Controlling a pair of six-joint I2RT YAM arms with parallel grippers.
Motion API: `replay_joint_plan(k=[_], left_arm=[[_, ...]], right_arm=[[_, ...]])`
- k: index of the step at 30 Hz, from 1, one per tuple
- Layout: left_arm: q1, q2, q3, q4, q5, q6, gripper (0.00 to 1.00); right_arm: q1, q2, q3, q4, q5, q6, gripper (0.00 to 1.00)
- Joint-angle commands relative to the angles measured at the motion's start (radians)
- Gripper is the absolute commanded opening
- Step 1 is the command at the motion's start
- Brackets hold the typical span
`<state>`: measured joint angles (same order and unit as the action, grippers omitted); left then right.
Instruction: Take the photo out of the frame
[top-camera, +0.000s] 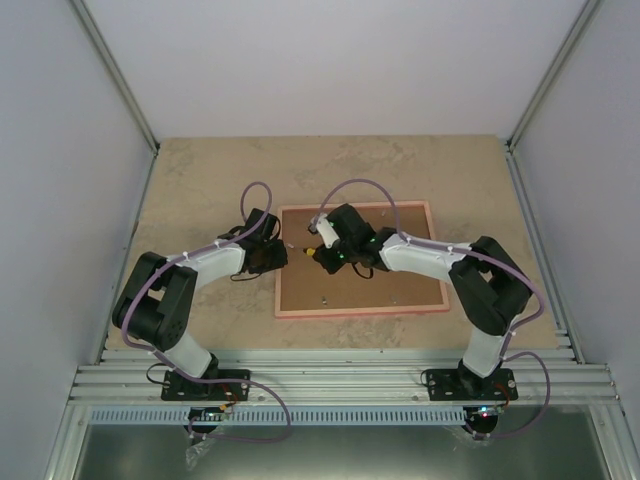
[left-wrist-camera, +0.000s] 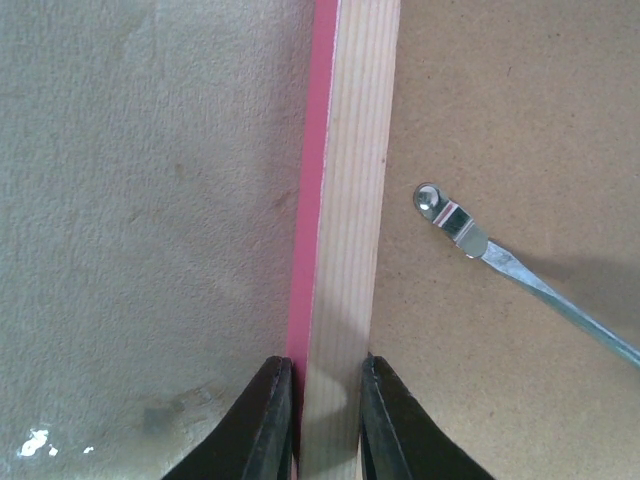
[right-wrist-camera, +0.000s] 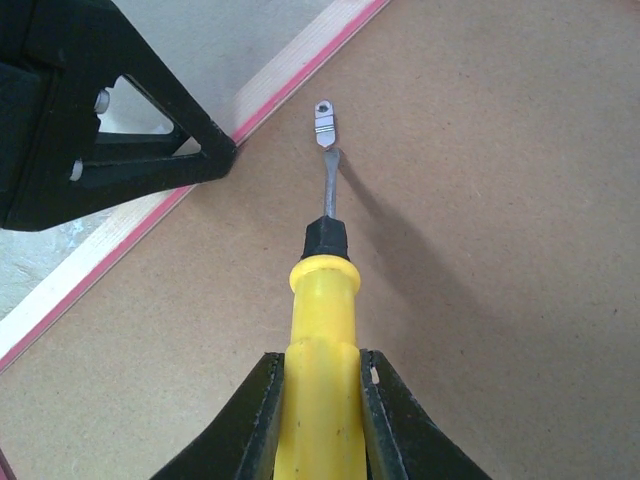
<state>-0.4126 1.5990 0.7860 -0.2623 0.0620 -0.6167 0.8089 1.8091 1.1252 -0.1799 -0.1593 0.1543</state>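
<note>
Right tool (right-wrist-camera: 322, 362) is closed narrowly on the yellow handle of a screwdriver (right-wrist-camera: 322, 290), whose flat tip meets a small metal tab (right-wrist-camera: 323, 122) on the brown backing board (right-wrist-camera: 480, 220). Just beyond it, the left tool (left-wrist-camera: 325, 372) pinches the left rail of the frame (left-wrist-camera: 350, 150), apparently to steady it. The frame lies face down in the middle of the counter (left-wrist-camera: 150, 200) with the photo hidden under the board, so this looks like the tab-freeing step; next the tip must turn or lift that tab clear of the board without slipping.
</note>
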Motion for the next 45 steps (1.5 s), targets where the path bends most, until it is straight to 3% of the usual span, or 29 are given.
replay_joint_plan(k=[1, 12, 20, 30, 38, 45], left_arm=[[0.001, 0.029, -0.023, -0.024, -0.034, -0.039, 0.12], [0.003, -0.016, -0.037, -0.013, -0.099, -0.057, 0.12], [0.04, -0.045, -0.057, 0.005, -0.133, -0.063, 0.13], [0.044, -0.124, -0.092, 0.053, -0.169, -0.044, 0.38], [0.044, -0.218, -0.151, 0.103, -0.235, 0.007, 0.59], [0.045, -0.303, -0.192, 0.133, -0.231, 0.013, 0.73]], right_arm=[[-0.007, -0.048, -0.039, 0.04, 0.001, 0.015, 0.01], [-0.047, -0.224, -0.184, 0.175, -0.032, 0.038, 0.0], [-0.142, -0.366, -0.321, 0.271, -0.025, 0.075, 0.0], [-0.345, -0.493, -0.421, 0.305, -0.001, 0.141, 0.0], [-0.614, -0.543, -0.518, 0.368, 0.05, 0.201, 0.01], [-0.893, -0.48, -0.57, 0.441, -0.062, 0.285, 0.04]])
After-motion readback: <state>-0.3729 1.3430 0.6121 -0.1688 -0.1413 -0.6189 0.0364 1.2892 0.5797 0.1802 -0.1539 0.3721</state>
